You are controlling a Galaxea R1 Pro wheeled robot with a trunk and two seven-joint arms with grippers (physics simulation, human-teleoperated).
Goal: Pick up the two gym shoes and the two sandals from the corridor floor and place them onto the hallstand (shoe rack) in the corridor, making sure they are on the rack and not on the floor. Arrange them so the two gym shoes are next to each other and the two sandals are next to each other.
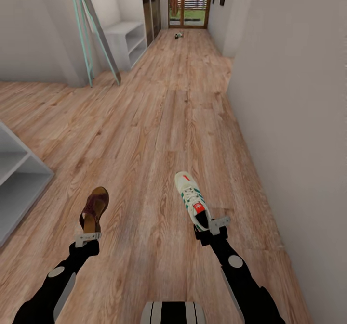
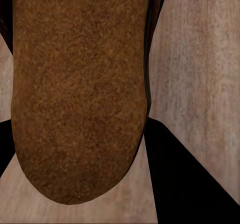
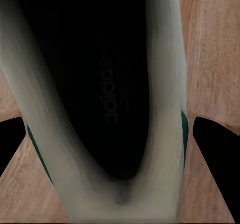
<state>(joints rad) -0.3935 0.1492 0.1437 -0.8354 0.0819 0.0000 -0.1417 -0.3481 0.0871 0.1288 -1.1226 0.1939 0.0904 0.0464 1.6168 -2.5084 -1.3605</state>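
Apparently left gripper (image 1: 88, 239) clamped on sandal (image 1: 94, 209) heel, right gripper (image 1: 210, 227) gripping gym shoe (image 1: 192, 199) heel.

Left gripper (image 1: 88, 239) near left, at the heel of a sandal (image 1: 94, 209) pointing away down the corridor floor (image 1: 159, 122). Right gripper (image 1: 212, 227) near right, at the heel of a gym shoe (image 1: 192, 200) — close beside the right wall (image 1: 294, 112). Shelf unit (image 1: 14, 179) at the left edge; hallstand (image 1: 126, 40) far left; small things (image 1: 179, 35) far down by the door.
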